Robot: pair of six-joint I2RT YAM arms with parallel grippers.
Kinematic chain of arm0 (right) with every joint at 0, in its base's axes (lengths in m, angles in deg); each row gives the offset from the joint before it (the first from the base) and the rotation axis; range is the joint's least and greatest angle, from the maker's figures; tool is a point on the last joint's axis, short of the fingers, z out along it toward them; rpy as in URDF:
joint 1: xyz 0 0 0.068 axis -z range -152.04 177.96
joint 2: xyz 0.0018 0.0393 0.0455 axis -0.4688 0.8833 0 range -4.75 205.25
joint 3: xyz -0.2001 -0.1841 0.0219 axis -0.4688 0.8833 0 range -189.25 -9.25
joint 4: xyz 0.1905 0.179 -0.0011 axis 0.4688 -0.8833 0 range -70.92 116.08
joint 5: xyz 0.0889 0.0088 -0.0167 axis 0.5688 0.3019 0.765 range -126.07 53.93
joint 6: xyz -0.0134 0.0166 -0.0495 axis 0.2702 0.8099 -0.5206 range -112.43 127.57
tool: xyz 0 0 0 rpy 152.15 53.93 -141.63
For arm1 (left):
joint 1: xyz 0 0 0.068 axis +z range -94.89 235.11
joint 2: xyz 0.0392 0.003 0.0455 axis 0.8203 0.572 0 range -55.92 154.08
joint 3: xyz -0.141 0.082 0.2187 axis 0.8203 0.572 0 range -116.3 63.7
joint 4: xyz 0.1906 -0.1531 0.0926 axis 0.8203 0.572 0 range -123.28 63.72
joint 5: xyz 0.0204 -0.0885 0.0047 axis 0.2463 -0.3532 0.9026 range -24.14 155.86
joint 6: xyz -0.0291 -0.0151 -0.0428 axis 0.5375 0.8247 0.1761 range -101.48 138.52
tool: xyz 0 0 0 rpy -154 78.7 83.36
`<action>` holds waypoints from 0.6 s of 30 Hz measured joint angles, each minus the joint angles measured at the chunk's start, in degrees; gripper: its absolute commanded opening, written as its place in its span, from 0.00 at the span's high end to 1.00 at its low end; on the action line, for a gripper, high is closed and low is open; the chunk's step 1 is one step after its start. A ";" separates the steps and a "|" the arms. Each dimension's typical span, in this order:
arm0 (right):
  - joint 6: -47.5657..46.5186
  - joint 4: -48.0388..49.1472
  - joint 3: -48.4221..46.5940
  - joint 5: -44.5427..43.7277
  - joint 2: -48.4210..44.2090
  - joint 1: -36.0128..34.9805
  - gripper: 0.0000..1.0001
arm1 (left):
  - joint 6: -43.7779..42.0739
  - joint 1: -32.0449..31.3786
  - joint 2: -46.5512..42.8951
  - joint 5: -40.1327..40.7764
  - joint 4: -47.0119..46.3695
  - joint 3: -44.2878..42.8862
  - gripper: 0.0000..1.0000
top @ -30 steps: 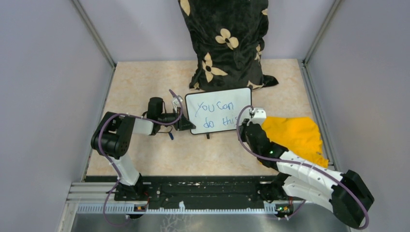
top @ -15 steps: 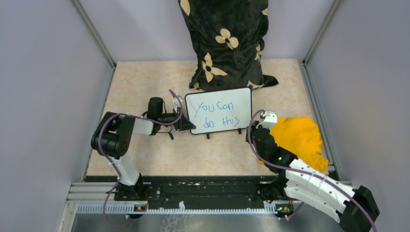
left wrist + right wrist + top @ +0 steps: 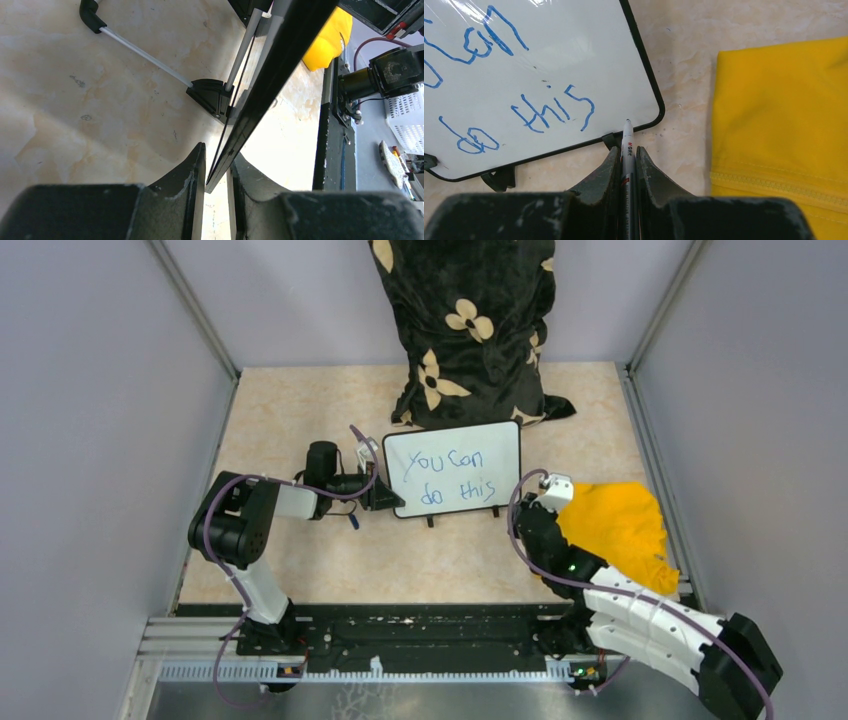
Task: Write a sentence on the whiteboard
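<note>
The whiteboard stands upright on its small black feet mid-table, black-framed, with the sentence "You can do this" in blue on two lines. My left gripper is shut on the board's lower left edge; in the left wrist view the frame edge runs between my fingers. My right gripper is shut on a white marker, tip pointing at the board's lower right corner but apart from it. The words "this" show in the right wrist view.
A yellow cloth lies right of the board, right beside my right gripper; it also shows in the right wrist view. A black flowered bag stands behind the board. Grey walls enclose the table; a black rail runs along the near edge.
My right gripper with the marker has pulled back from the board's right edge, to the right toward the yellow cloth. The left arm and the board have not moved.
</note>
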 measured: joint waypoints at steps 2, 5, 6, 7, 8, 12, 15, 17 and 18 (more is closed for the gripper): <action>0.00 0.76 0.00 -0.04 0.79 0.00 1.00 | 0.00 0.00 0.00 0.00 0.02 0.00 0.73; -0.02 2.16 0.00 -0.04 1.84 0.00 1.00 | 0.00 0.00 0.00 0.00 0.04 0.00 0.73; -0.04 2.58 0.00 -0.04 2.10 0.00 1.00 | -0.02 0.00 0.00 0.00 0.07 0.00 0.73; -0.04 2.95 0.00 -0.07 2.34 0.00 1.00 | -0.02 0.00 0.00 0.00 0.09 -0.02 0.73; -0.07 3.39 -0.02 -0.09 2.64 0.00 1.00 | -0.02 0.00 0.00 0.00 0.09 -0.02 0.73; -0.15 4.94 -0.02 -0.11 4.13 0.00 1.00 | -0.02 0.00 0.00 0.02 0.15 -0.02 0.73; -0.24 5.79 -0.04 -0.13 5.14 0.00 1.00 | -0.02 0.00 0.00 0.02 0.20 -0.02 0.73; -0.26 6.25 -0.09 -0.15 5.70 0.00 1.00 | -0.04 0.00 0.00 0.02 0.22 -0.04 0.73; -0.31 6.38 -0.13 -0.15 6.03 0.02 1.00 | -0.04 0.00 0.00 0.02 0.24 -0.04 0.73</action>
